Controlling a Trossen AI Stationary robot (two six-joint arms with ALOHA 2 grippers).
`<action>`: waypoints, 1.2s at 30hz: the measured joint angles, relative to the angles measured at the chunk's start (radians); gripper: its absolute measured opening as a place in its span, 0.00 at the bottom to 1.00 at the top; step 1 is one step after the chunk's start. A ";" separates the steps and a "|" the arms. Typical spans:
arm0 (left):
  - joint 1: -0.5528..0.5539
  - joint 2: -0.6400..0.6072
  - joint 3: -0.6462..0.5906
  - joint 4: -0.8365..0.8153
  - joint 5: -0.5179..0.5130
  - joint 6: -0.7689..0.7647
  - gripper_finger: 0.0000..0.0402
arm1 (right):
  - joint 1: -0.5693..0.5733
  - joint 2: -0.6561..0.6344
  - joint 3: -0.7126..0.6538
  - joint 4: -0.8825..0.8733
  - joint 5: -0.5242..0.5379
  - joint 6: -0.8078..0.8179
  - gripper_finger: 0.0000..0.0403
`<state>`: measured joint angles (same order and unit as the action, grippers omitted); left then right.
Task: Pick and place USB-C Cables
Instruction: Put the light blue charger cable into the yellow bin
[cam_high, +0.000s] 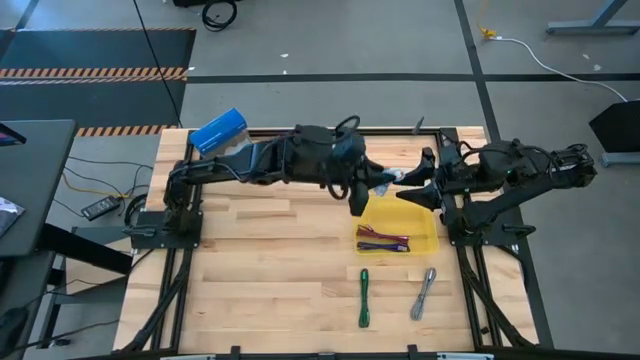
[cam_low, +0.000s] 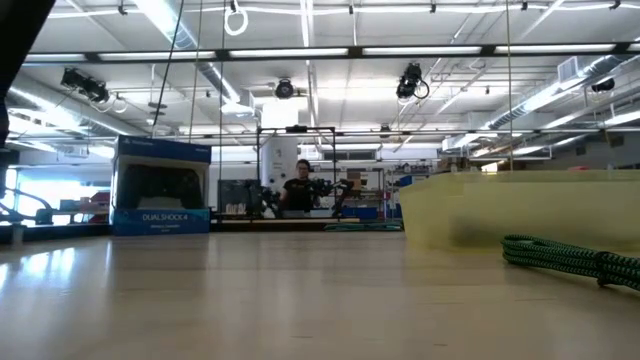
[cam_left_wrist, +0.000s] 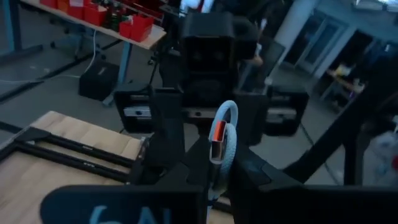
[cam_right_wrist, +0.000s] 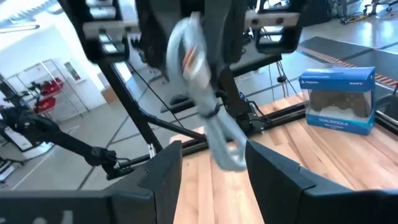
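Note:
My left gripper (cam_high: 372, 188) is shut on a light blue cable bundle (cam_high: 386, 179) in the air over the far edge of the yellow tray (cam_high: 432, 240). My right gripper (cam_high: 414, 180) faces it, open. Its two fingers (cam_right_wrist: 163, 175) stand on either side of the bundle's free end (cam_right_wrist: 225, 155); I see no touch. Purple and maroon cables (cam_high: 382, 239) lie in the tray. A green cable (cam_high: 364, 297) and a grey cable (cam_high: 424, 292) lie on the table nearer the front. The green cable also shows in the low view (cam_low: 570, 258). My left gripper pinches the light blue bundle between its two fingers, at the end with the orange plug (cam_left_wrist: 216, 138). The fingers come level from the table's left. The bundle sticks out past the fingertips toward my right gripper, its free end (cam_right_wrist: 217, 134) drooping, clear of tray and table.
A blue box (cam_high: 218, 131) stands at the table's far left corner and shows in the low view (cam_low: 160, 188). The tray wall (cam_low: 480, 210) stands at the right. Bare wood lies at the table's left and front. A person (cam_low: 300, 190) is far off in the room.

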<state>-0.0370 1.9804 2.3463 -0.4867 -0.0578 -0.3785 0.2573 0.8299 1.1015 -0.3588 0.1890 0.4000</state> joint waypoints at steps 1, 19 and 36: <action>0.007 0.000 0.000 0.007 0.002 -0.013 0.08 | 0.000 -0.001 0.000 0.006 -0.001 -0.004 0.46; 0.010 0.045 0.000 0.119 -0.051 -0.118 0.09 | -0.083 0.002 0.000 -0.003 0.000 -0.036 0.59; 0.013 0.042 0.000 0.054 -0.053 -0.188 0.31 | -0.092 0.042 0.000 -0.018 -0.059 0.011 0.06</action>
<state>-0.0240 2.0225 2.3466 -0.4322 -0.1103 -0.5665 0.1658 0.8719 1.1015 -0.3765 0.1301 0.4108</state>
